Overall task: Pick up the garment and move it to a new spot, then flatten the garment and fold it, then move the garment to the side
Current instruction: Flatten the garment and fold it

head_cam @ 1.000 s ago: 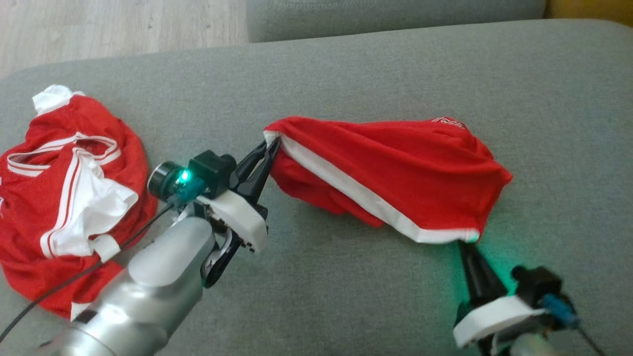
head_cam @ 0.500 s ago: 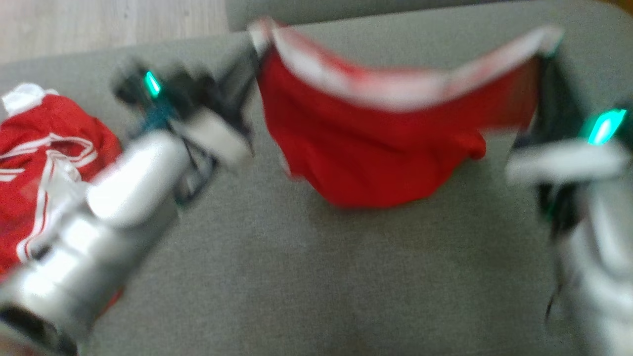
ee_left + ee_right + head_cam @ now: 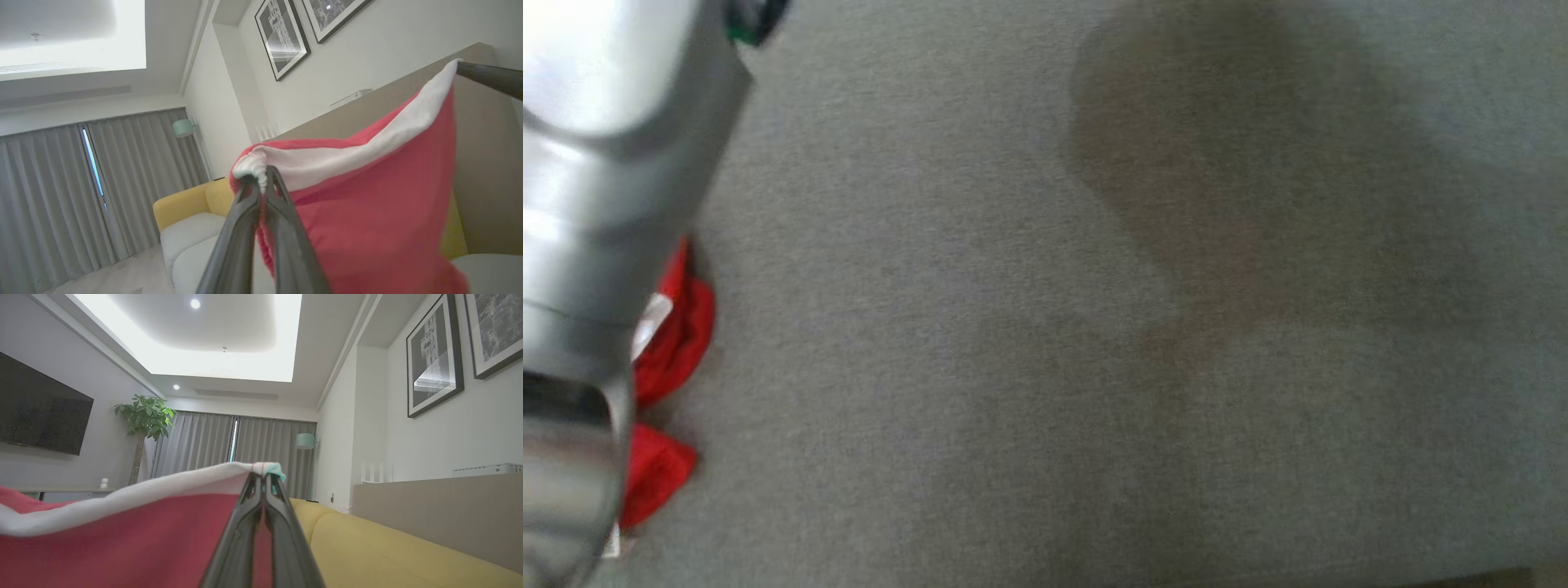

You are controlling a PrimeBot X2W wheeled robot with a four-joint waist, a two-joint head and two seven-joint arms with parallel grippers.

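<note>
The garment (image 3: pixel 367 212), red with a white band (image 3: pixel 347 157) along its top edge, is off the sofa and held up in the air by that band. The left gripper (image 3: pixel 263 176) is clenched on one bunched end of the band, its two dark fingers pressed together with the cloth pinched at their tips. The right gripper (image 3: pixel 263 478) is clamped the same way on the other end. In the left wrist view that gripper's dark finger (image 3: pixel 490 77) comes in at the upper right, touching the far corner of the band.

The long axis of the garment therefore runs along the band, from one gripper straight across to the other. The band sags a little in the middle, and the red body hangs loose below both grippers. Neither arm is nearer: each has a corner, so the cloth is spread between them rather than bunched at one side.

Below, the head view looks down on the grey sofa seat (image 3: pixel 1013 425). A soft shadow (image 3: pixel 1217 204) lies on its upper right. A pale forearm (image 3: pixel 596 204) crosses the left edge, and beside it lies a second red cloth (image 3: pixel 678 327), partly hidden. A yellow sofa (image 3: pixel 388 547) stands further off in the room.

By my reading, the carry to a new spot is under way. The next move depends on lowering the hanging hem first, keeping the band taut between the grippers and well apart from the other cloth.
</note>
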